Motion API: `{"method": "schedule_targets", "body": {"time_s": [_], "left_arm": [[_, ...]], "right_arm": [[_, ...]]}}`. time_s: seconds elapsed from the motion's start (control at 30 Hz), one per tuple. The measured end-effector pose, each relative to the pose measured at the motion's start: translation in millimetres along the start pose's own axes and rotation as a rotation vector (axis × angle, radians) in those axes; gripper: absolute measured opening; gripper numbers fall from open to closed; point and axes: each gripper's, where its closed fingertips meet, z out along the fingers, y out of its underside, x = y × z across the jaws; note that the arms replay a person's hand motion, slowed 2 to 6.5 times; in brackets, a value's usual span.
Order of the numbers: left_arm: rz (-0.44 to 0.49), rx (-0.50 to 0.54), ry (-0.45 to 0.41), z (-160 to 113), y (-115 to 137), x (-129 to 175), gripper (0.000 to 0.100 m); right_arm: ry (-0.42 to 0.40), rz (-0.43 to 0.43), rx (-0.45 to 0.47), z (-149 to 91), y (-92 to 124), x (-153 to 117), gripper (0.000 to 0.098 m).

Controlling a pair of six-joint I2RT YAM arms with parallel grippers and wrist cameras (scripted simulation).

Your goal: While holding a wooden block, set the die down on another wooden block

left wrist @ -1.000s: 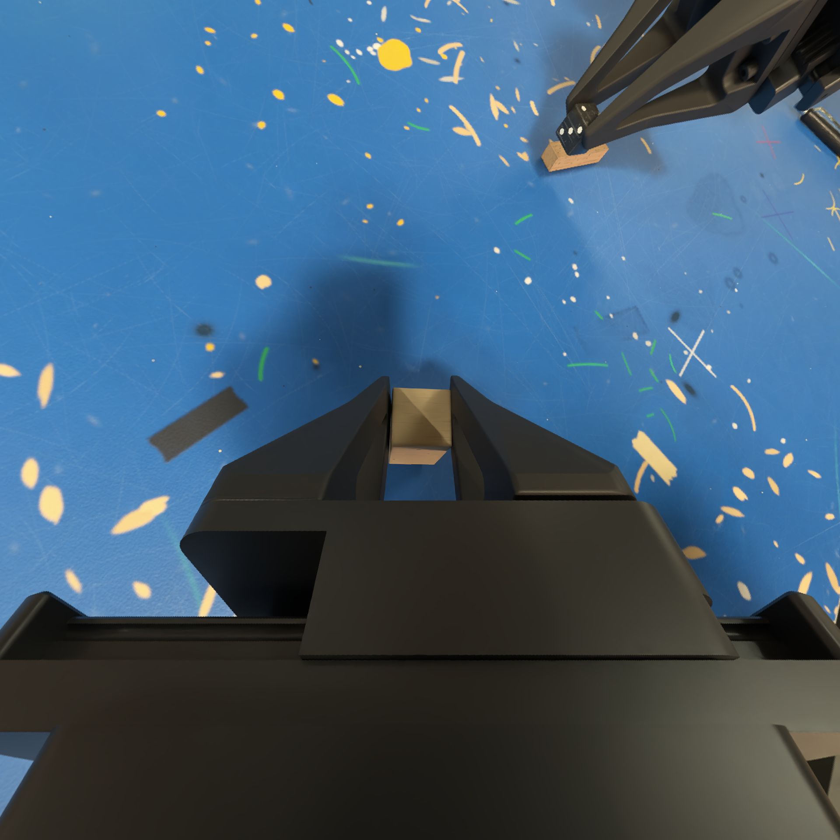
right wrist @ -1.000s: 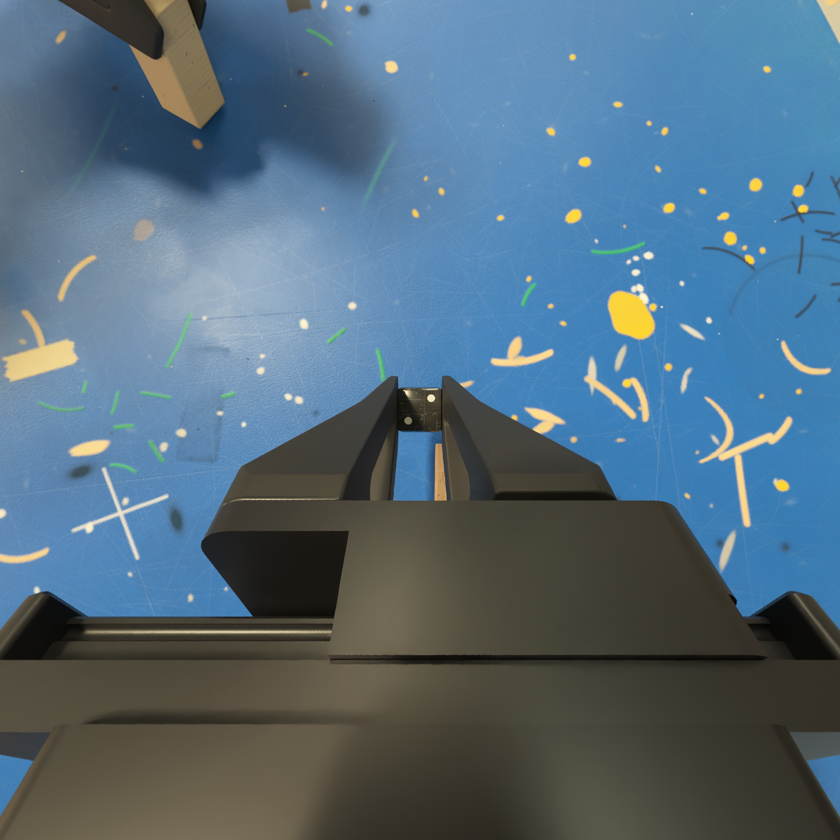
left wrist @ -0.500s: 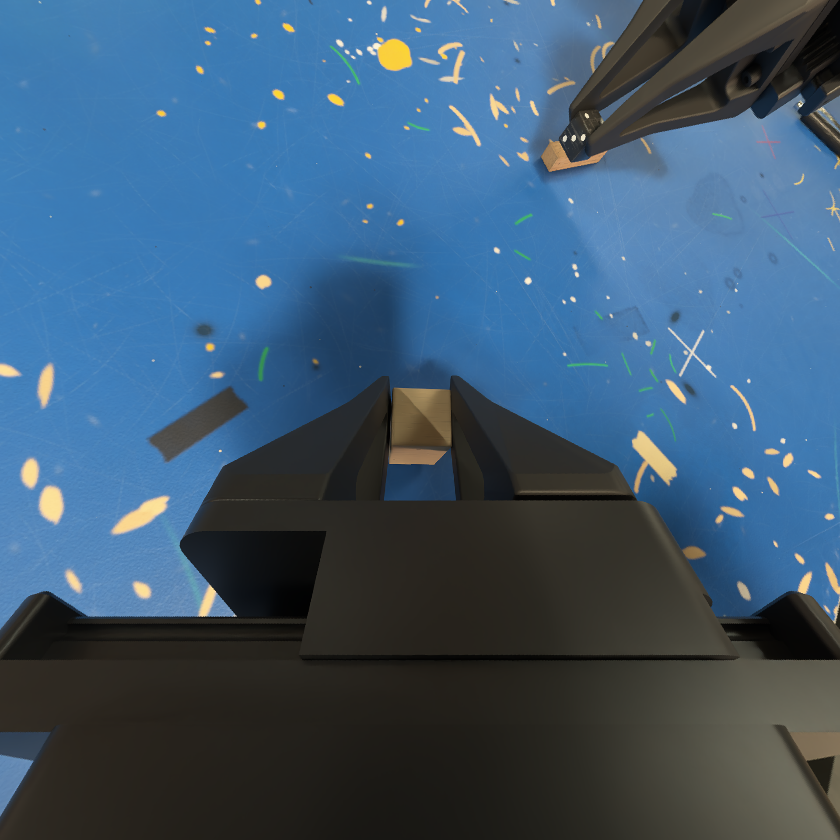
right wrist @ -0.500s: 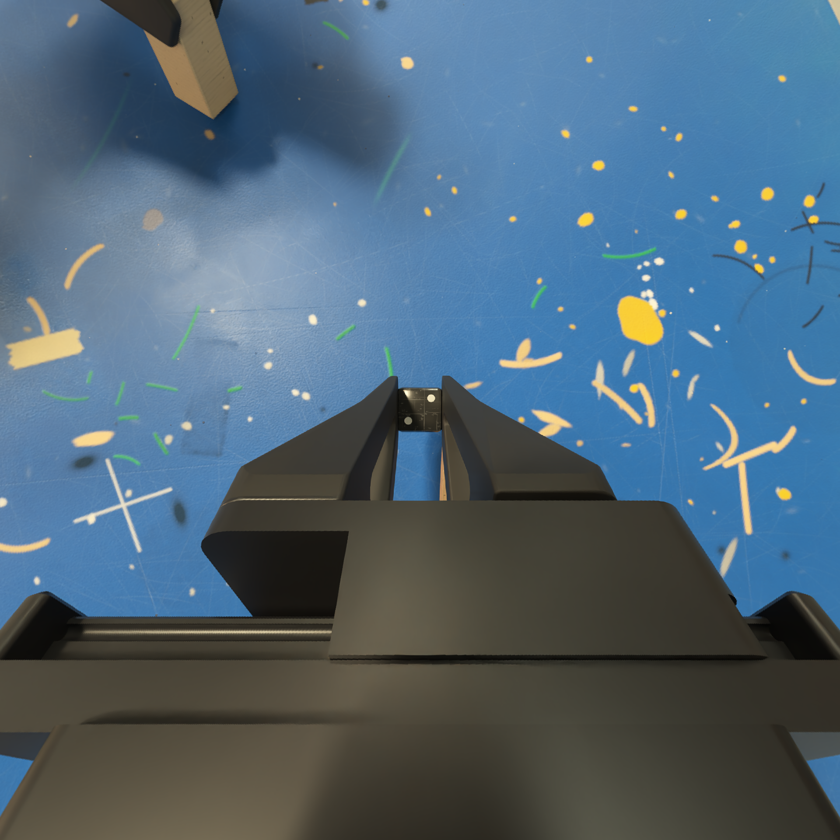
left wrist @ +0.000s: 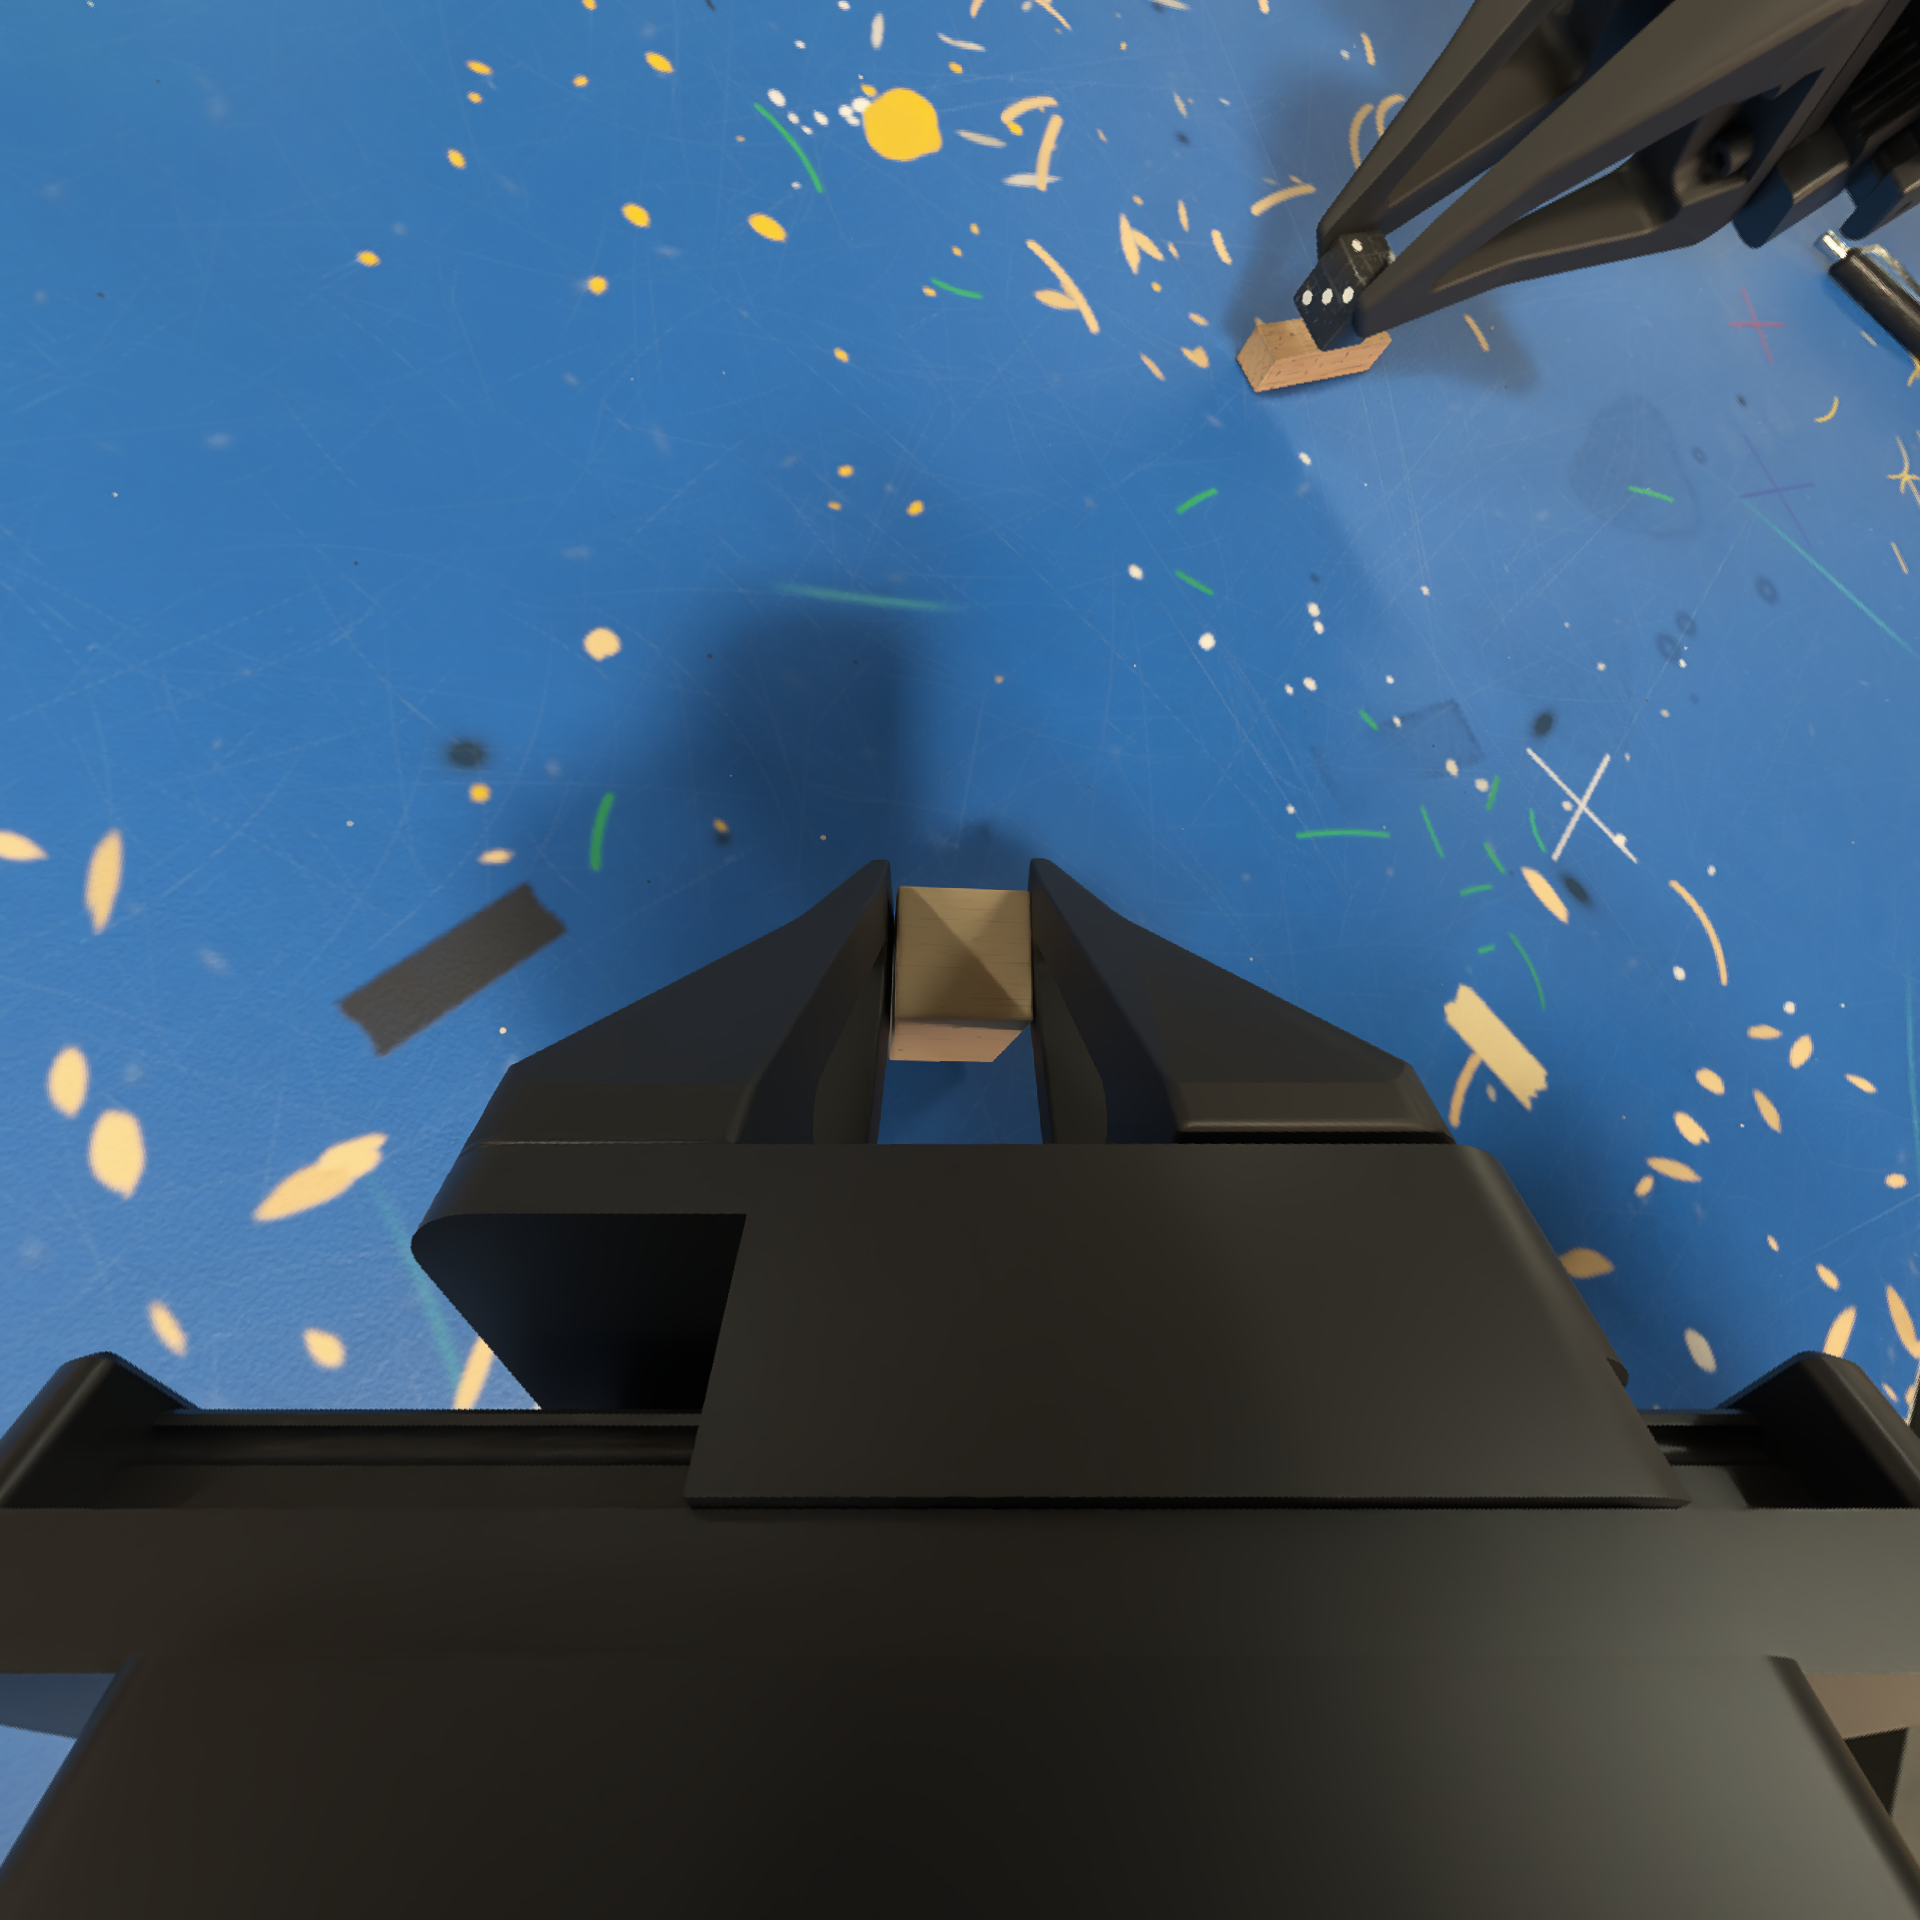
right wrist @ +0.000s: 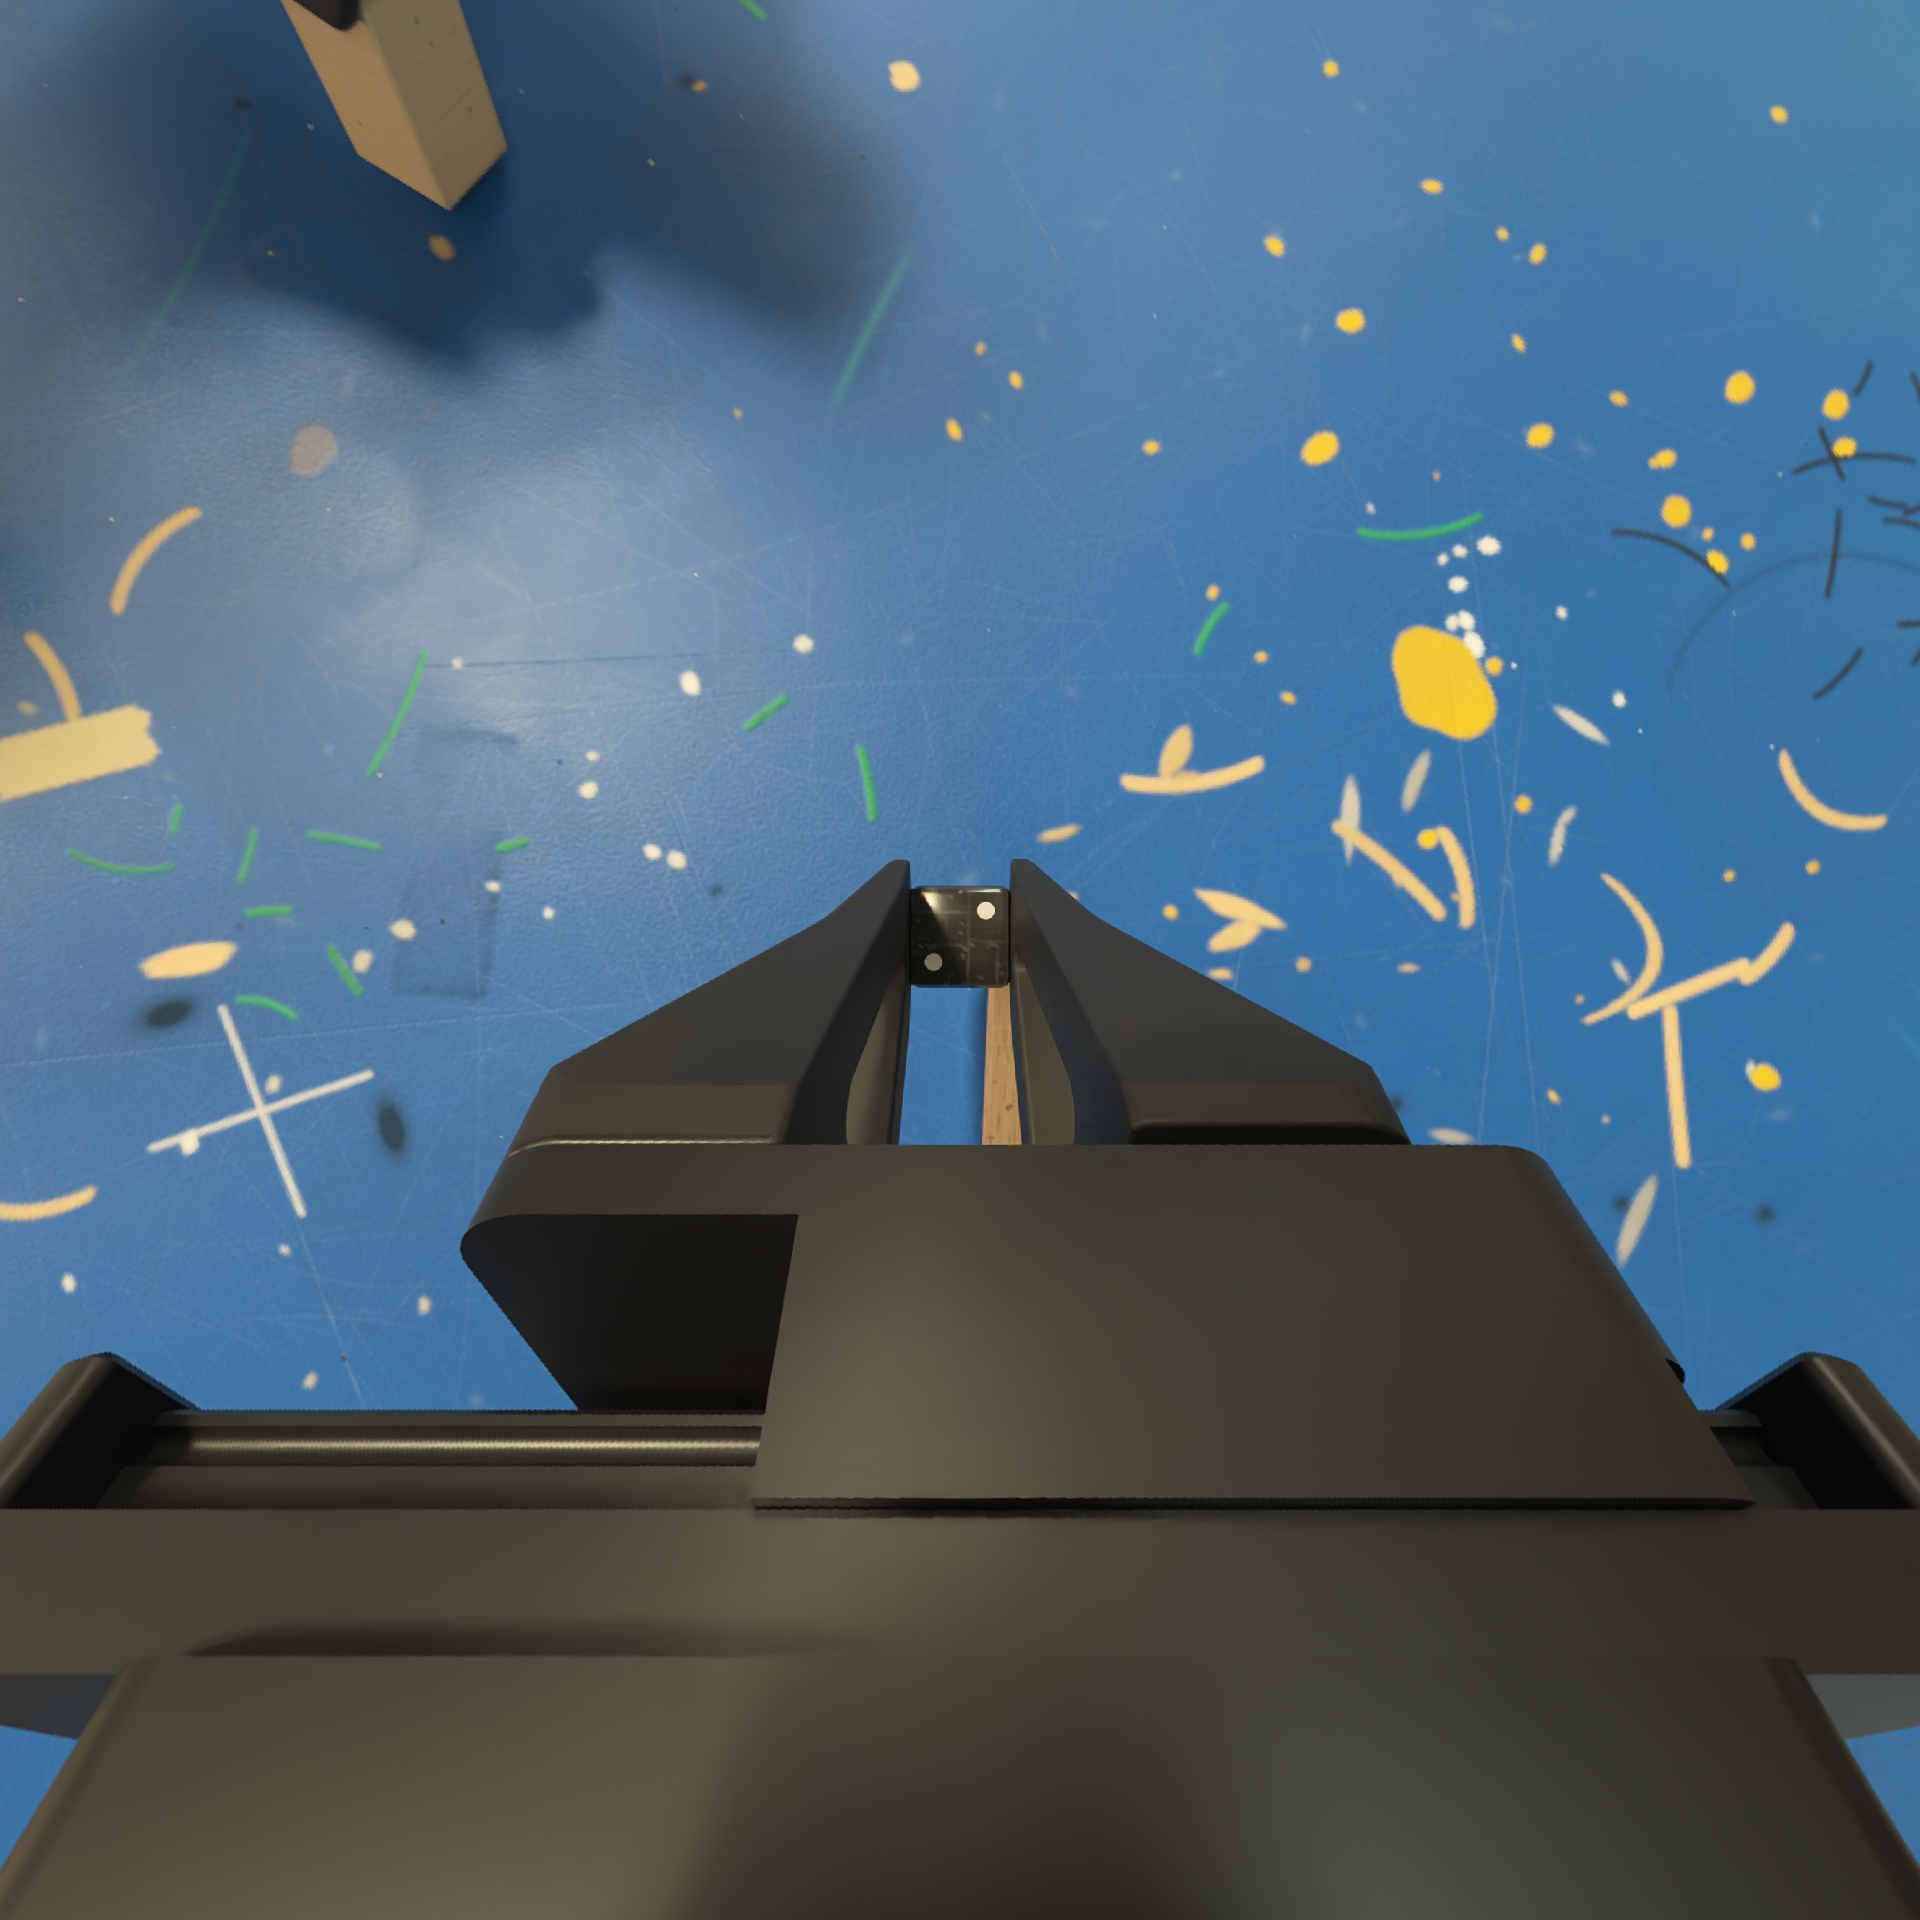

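My left gripper [left wrist: 961,883] is shut on a pale wooden block [left wrist: 961,961] and holds it above the blue table. That block also shows at the top left of the right wrist view [right wrist: 416,104]. My right gripper [right wrist: 960,878] is shut on a black die with white pips [right wrist: 960,935]. In the left wrist view this gripper [left wrist: 1351,272] holds the die [left wrist: 1330,299] right at the top face of a flat wooden block [left wrist: 1299,358] lying on the table. I cannot tell if they touch. A strip of the flat block [right wrist: 1000,1070] shows between the right fingers.
The blue table [left wrist: 416,468] is speckled with paint marks and flat tape patches. A dark metal cylinder [left wrist: 1870,281] lies at the far right edge of the left wrist view, beside the right arm.
My right gripper has shifted slightly over the flat block, still shut on the die. My left gripper and its block have not moved.
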Motion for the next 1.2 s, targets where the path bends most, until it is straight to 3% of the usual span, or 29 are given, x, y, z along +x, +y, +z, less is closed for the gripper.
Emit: {"method": "schedule_targets", "body": {"time_s": [0.53,0.73,0.9,1.2], "left_arm": [[-0.001,-0.001,0.0,0.1,0.0,-0.1,0.022],[-0.001,-0.002,0.0,0.1,0.1,-0.1,0.022],[-0.002,-0.002,0.0,0.2,0.2,-0.1,0.022],[-0.004,-0.007,0.0,0.6,0.4,-0.8,0.022]], "right_arm": [[-0.003,0.081,-0.112,-2.5,28.0,11.7,0.0157],[-0.007,0.087,-0.125,-2.3,29.2,12.3,0.016],[-0.005,0.089,-0.134,-1.6,31.3,12.7,0.0357],[0.03,0.091,-0.104,-4.1,23.5,19.7,0.041]]}}
